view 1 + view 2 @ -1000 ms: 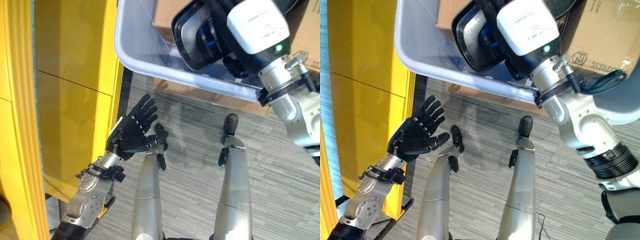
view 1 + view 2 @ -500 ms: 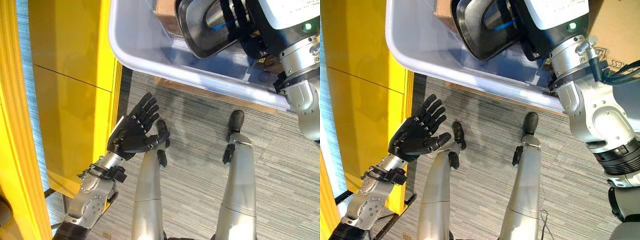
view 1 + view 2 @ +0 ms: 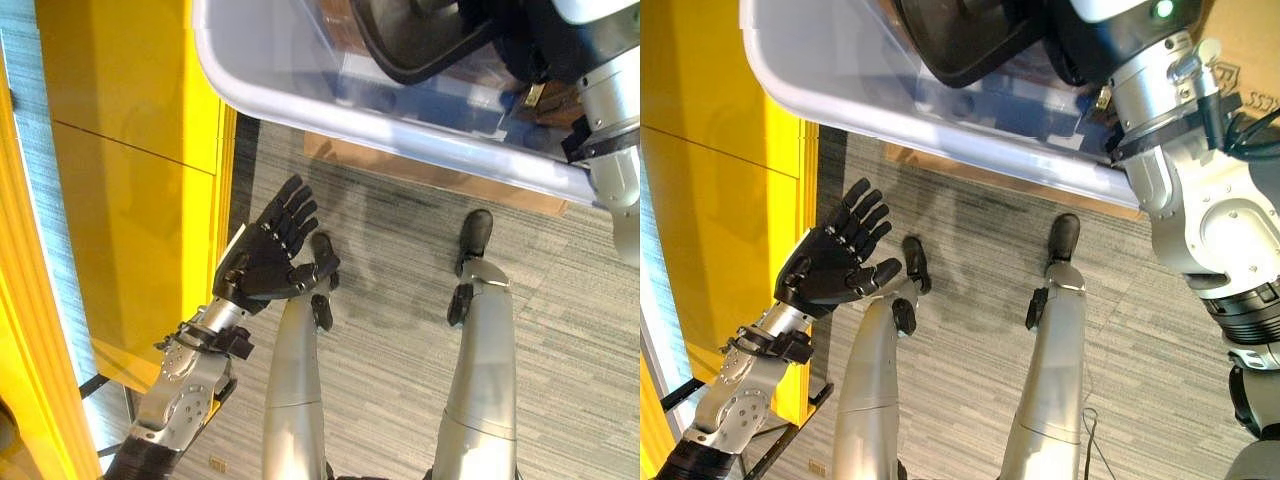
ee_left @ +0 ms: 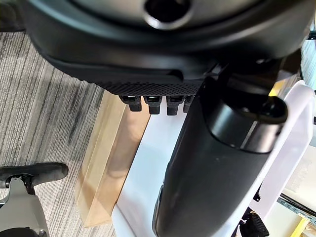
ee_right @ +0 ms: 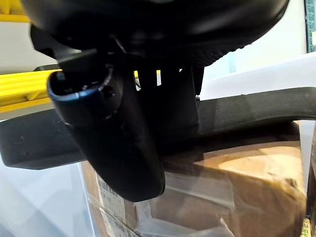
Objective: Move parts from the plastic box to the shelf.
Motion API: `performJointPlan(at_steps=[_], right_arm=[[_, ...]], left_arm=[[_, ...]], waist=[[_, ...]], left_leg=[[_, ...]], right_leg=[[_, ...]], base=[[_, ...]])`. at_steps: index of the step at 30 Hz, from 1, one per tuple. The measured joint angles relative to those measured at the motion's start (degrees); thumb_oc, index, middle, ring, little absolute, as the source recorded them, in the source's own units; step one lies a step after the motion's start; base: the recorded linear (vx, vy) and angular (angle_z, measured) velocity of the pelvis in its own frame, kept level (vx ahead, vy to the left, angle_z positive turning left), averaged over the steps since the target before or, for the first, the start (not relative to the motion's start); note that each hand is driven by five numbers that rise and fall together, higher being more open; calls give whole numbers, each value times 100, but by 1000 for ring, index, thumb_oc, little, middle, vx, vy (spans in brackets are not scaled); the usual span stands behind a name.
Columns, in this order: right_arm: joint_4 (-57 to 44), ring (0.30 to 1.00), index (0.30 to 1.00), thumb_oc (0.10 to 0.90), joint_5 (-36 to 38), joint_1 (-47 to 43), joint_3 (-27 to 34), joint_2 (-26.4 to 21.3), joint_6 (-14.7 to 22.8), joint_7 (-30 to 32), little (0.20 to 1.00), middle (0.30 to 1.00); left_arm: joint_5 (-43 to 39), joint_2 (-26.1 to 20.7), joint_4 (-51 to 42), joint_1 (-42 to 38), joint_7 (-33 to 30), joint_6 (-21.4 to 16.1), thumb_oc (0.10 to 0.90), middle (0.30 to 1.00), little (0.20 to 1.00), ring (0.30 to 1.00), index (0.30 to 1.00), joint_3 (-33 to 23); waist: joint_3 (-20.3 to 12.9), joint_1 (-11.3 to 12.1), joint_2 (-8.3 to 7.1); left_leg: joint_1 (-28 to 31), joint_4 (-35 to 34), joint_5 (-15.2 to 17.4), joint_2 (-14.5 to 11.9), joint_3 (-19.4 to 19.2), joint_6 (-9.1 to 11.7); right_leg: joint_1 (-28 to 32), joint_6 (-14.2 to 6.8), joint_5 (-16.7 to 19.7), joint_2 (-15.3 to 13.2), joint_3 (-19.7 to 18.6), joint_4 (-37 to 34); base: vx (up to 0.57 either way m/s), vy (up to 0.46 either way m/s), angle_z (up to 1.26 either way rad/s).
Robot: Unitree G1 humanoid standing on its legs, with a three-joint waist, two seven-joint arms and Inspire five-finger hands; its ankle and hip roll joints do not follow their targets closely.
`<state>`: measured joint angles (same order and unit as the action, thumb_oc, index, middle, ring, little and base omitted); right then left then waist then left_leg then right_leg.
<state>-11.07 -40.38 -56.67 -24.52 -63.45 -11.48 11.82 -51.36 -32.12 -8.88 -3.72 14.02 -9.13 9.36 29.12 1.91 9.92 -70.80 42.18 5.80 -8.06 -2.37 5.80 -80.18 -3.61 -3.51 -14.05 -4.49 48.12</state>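
Note:
A translucent plastic box point(image 3: 400, 122) fills the top of the eye views, with taped cardboard packages point(image 5: 237, 182) inside it. My right hand point(image 5: 123, 140) reaches into the box from the right. Its thumb and fingers are curled on the rim of a large black curved part point(image 3: 420, 45), which crosses the right wrist view as a dark band point(image 5: 247, 113). My left hand point(image 3: 265, 265) hangs below the box beside the yellow shelf point(image 3: 130, 150), palm down, fingers spread, holding nothing. Its thumb point(image 4: 222, 163) shows in the left wrist view.
A flat cardboard box point(image 3: 420, 172) lies on the grey carpet point(image 3: 390, 300) under the plastic box. The yellow shelf's side wall runs down the whole left side, close to my left hand.
The whole picture has shifted a little. My right hand and the black part now sit further over the box. The left hand keeps its open pose.

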Motion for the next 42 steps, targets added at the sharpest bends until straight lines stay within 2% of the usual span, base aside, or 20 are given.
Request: performJointPlan(at_steps=[7,15,24,27,31,35,39,42], right_arm=[[-121,300,300,400,-5,-47,74,-9,5,104,300,300],[-9,300,300,400,23,-9,14,29,27,297,300,300],[455,300,300,400,112,48,-42,208,200,433,300,300],[448,300,300,400,238,230,65,274,319,436,300,300],[272,300,300,400,586,806,139,298,453,279,300,300],[-265,300,300,400,802,1505,327,556,853,31,300,300],[-472,300,300,400,920,1978,328,723,1135,-196,300,300],[-470,300,300,400,1022,2121,332,791,1128,-387,300,300]], left_arm=[[3,-3,-17,11,0,1,900,1000,1000,1000,1000,-13],[43,-1,-18,-18,-4,-12,900,1000,1000,1000,1000,-6],[52,32,47,50,1,-11,900,1000,1000,1000,1000,64],[47,46,32,8,9,-10,900,1000,1000,1000,1000,30],[31,181,8,131,53,-16,900,1000,1000,1000,1000,-34],[-7,180,-26,207,178,-9,900,1000,1000,1000,1000,-112],[-16,182,-33,335,251,47,900,1000,1000,1000,1000,-138],[-22,183,-59,476,298,62,900,1000,1000,1000,1000,-280]], waist=[[-11,-19,15],[-26,-19,35],[-42,10,37],[-23,7,34],[-9,-40,8],[-6,-158,3],[56,-222,-86],[105,-279,-171]], left_leg=[[-100,-16,-5,7,-22,-8],[-89,48,17,-1,-11,-18],[233,-240,-40,14,-42,-26],[444,-431,-108,17,-66,-10],[1134,-745,-139,18,-177,28],[1599,-1112,-209,15,-200,-14],[2208,-1488,-317,-34,-232,14],[2711,-1736,-376,-94,-277,43]], right_leg=[[-58,-57,45,-1,6,-140],[-10,-32,68,-15,21,-115],[330,-79,149,-14,49,-426],[558,-126,218,-29,100,-586],[1183,-154,230,-60,120,-833],[1620,-168,259,-60,184,-1100],[2168,-142,310,-19,266,-1357],[2625,-126,326,27,323,-1513]], base=[[5,-1,-1],[-5,0,0],[-13,2,-1],[-42,21,-1],[-31,16,-2],[0,0,0],[6,8,-5],[17,-8,-6]])
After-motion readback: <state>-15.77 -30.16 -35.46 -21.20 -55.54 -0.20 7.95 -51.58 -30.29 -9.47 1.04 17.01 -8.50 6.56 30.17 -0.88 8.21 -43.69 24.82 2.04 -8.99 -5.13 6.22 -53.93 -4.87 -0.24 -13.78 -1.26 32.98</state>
